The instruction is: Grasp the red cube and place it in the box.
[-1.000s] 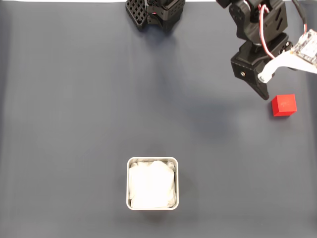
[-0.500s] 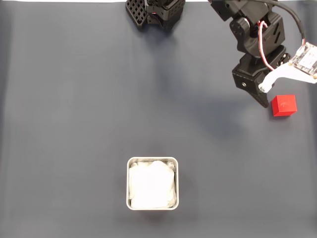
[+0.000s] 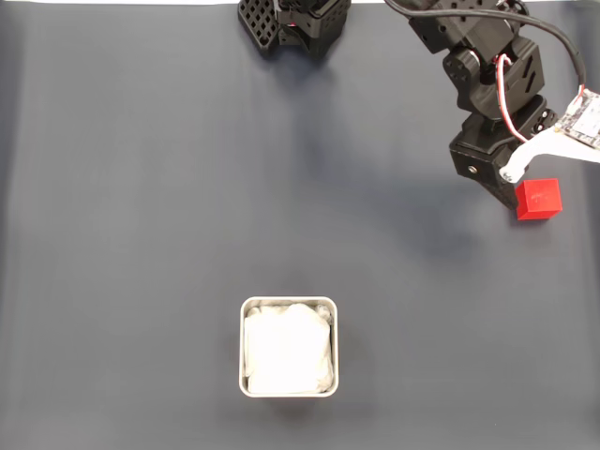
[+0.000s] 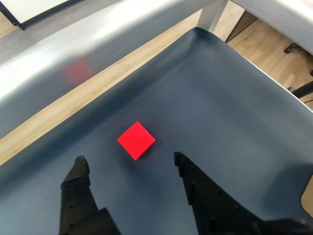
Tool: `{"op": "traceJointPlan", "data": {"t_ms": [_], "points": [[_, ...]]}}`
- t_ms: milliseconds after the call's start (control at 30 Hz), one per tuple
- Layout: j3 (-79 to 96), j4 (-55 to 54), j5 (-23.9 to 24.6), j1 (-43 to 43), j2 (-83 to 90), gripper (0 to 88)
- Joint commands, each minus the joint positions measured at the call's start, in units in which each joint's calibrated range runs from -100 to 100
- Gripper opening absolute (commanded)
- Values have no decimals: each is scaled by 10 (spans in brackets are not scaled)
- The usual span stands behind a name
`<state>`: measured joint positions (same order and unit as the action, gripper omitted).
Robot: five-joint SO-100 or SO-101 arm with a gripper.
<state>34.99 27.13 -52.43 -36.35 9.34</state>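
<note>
Hovering with jaws spread wide, gripper (image 4: 128,164) holding nothing. Lying just ahead of the fingertips in the wrist view, cube (image 4: 136,140) sitting centered on the gap but beyond it, not yet between the fingers. Turned corner-on to the jaws, diamond-like, so likely needing a wrist twist or a diagonal pinch. Looking small, matte, bright red, resting flat on the dark mat (image 3: 141,206) at far right in the fixed view. Sitting well apart, near centre: box (image 3: 288,305), white lining.

Even soft light, sharp focus
</note>
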Motion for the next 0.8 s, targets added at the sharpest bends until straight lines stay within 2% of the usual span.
{"op": "traceJointPlan", "data": {"t_ms": [0, 767], "points": [[-8, -19, -6, -10, -7, 406], [-57, -56, -12, -14, -81, 408]]}}
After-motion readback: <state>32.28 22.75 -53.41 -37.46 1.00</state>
